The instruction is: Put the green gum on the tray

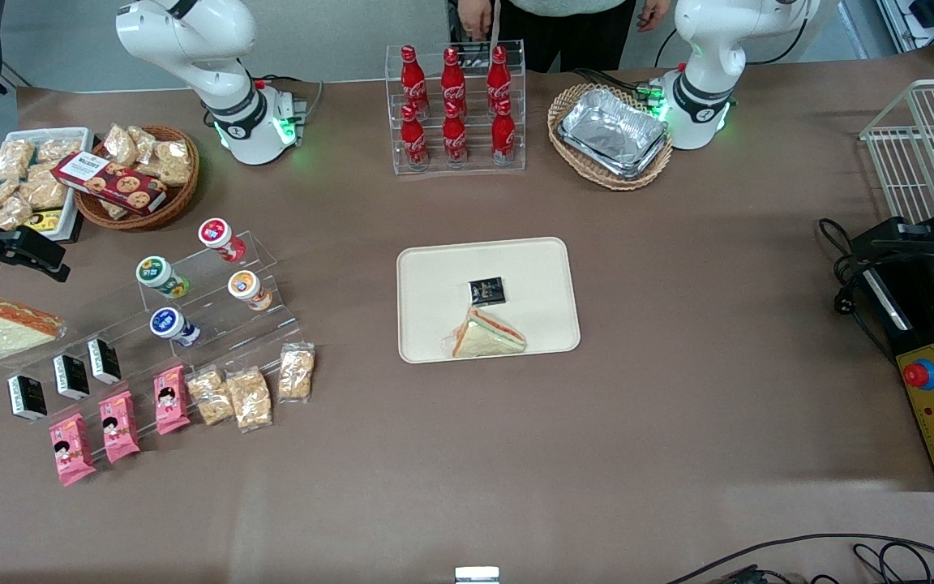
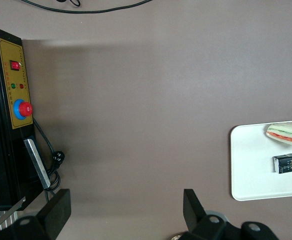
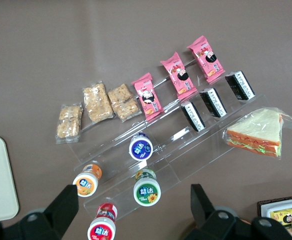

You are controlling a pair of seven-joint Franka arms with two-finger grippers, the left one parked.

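Brown surface (image 1: pixel 678 341): our gripper (image 3: pixel 131 207), fingers wide and empty, hovers at its working-arm edge above the green gum (image 3: pixel 146 192); crowded neighbouring canisters risk a wrong grab, far from the tray (image 1: pixel 426 341).

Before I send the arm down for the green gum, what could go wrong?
The end effector, fingers open, hangs above the stand; the green gum sits close among the blue-lidded, orange-lidded and red-lidded canisters, so a finger might knock or grab a neighbour. The tray already holds a sandwich and a black packet; release over bare tray.
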